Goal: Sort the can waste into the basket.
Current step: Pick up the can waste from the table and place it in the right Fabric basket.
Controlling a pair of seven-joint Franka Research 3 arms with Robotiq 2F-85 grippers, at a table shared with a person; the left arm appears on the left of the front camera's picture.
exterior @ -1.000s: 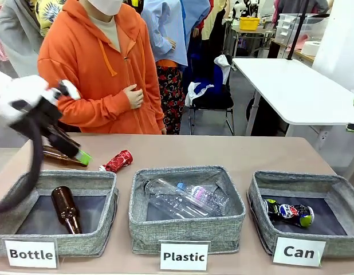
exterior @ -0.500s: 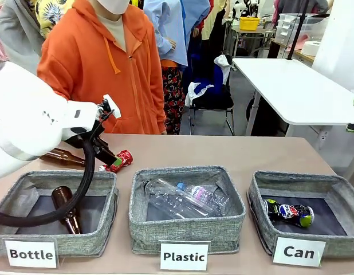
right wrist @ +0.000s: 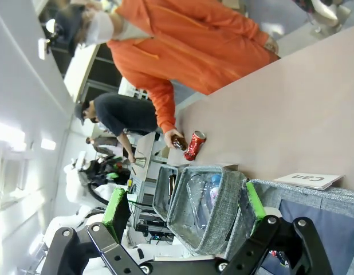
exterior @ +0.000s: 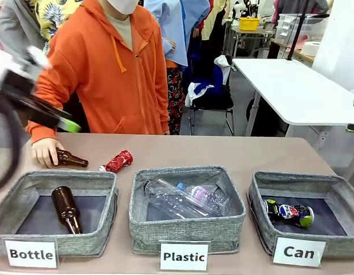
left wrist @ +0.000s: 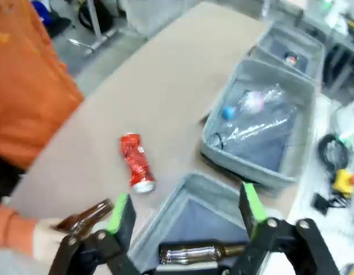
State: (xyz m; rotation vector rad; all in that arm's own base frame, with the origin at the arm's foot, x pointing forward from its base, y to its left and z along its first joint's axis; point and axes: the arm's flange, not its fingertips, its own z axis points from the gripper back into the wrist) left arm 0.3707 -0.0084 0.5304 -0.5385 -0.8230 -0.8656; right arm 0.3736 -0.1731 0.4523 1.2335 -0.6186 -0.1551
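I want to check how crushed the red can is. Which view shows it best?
The left wrist view: the red can lies whole and largest, seen from above, though slightly blurred. The front view shows it smaller, behind the Bottle bin. The right wrist view shows it tiny.

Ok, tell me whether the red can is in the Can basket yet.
Out. The red can lies on the bare table, well apart from the Can basket.

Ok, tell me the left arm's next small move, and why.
Probably keep raising the open left gripper and draw it back from the red can, keeping clear of the person's hand. That can lies outside the Can basket, the dark can is already inside, and the hand holds a brown bottle beside it.
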